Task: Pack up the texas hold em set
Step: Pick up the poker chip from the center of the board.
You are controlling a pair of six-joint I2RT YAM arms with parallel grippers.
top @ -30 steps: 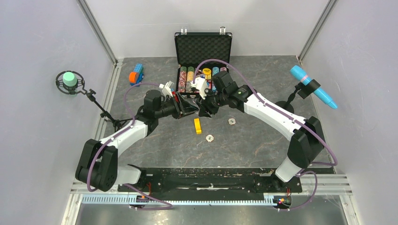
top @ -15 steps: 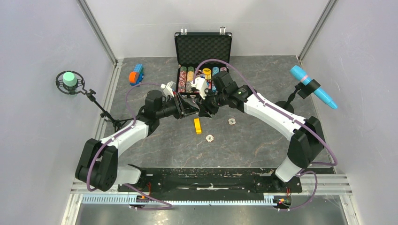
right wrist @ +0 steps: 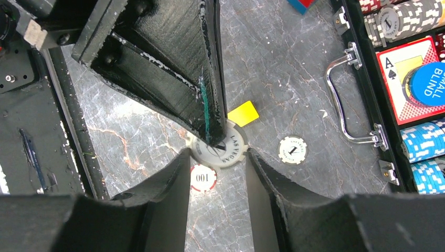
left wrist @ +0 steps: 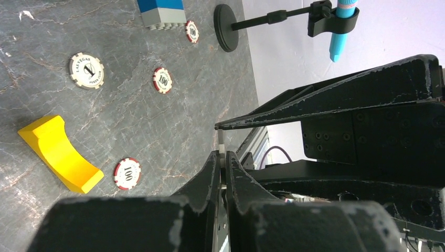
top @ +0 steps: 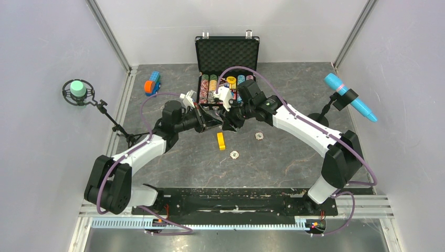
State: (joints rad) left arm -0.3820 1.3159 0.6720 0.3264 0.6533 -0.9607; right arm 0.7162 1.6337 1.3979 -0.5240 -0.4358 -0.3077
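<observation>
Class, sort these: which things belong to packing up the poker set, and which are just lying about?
Belongs to the job: black case; chip rows inside it; loose chips; held chip.
Just lying about: yellow block; toy bricks; blue marker.

Walls: plain pale grey panels [top: 47, 42] on three sides
Corners: slanting silver aluminium rails [top: 108, 34]
Tabletop: dark grey marbled surface [top: 283, 157]
Light: soft, even
</observation>
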